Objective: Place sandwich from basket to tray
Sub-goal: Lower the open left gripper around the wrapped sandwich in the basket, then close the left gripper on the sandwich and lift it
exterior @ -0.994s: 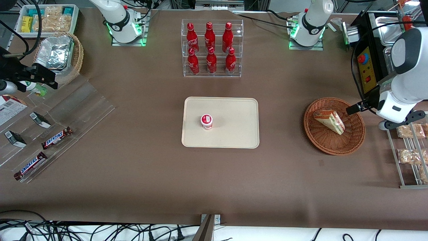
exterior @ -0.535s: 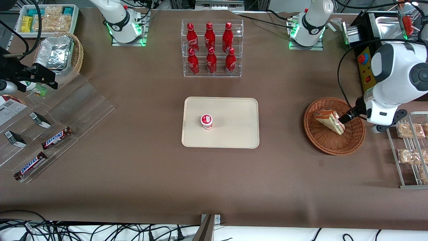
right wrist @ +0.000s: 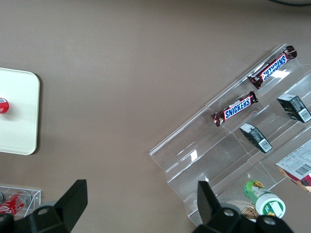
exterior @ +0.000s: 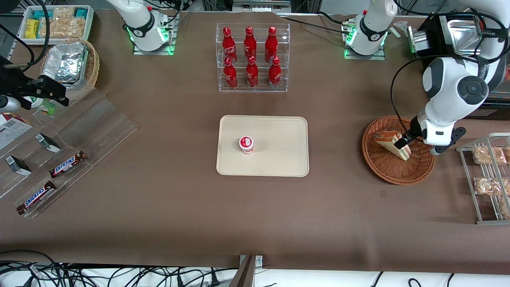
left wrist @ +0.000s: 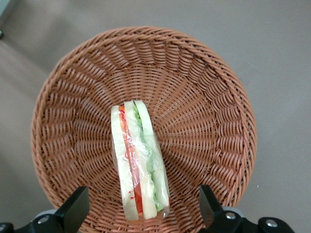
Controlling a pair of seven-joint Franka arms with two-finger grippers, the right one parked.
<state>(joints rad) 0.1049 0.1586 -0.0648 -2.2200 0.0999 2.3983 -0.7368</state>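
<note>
Lying on its edge in the basket (left wrist: pixel 204 92), the sandwich (left wrist: pixel 138 160) runs its long axis from the weave's centre toward the wrist camera, layers of bread, red and green filling facing up. The gripper (left wrist: pixel 141 213) is still coming down well above it with the jaws spread wide, neither finger touching, so the wedge is not yet in the gap. I judge a straight descent and a squeeze across the thin width is what remains before lifting. The tray (exterior: pixel 279 131) lies well apart on the brown bench (exterior: pixel 179 207), toward the parked arm's end, with only a small red-lidded cup (exterior: pixel 246 144) standing on it.
</note>
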